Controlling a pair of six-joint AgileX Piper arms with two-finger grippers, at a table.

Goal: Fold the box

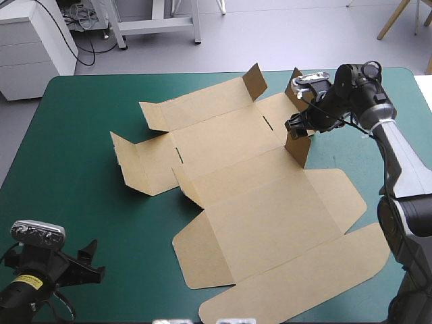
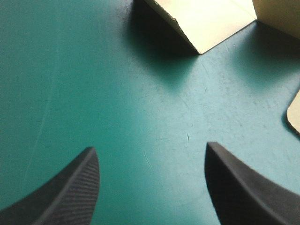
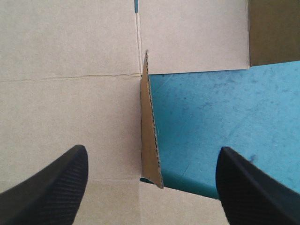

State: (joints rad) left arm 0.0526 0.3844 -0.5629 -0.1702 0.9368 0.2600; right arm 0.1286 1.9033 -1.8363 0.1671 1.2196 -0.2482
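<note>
The brown box [image 1: 256,216] lies unfolded as a cut sheet across the middle of the teal-green table, most panels flat. A small side flap [image 1: 297,148] stands upright at its right side. My right gripper [image 1: 299,125] hangs open just above that flap. In the right wrist view the flap's edge [image 3: 151,140] stands between the spread black fingers [image 3: 56,187], untouched, with the gripper [image 3: 152,151] straddling it. My left gripper [image 1: 94,260] rests open near the table's front left corner. The left wrist view has this gripper [image 2: 151,148] over bare cover, a box corner [image 2: 206,23] ahead of it.
Other short flaps are raised at the sheet's far edge [image 1: 255,81] and at its left end [image 1: 125,155]. The long lid panel [image 1: 304,283] reaches toward the table's front edge. Bare teal-green cover [image 1: 81,182] lies left of the sheet.
</note>
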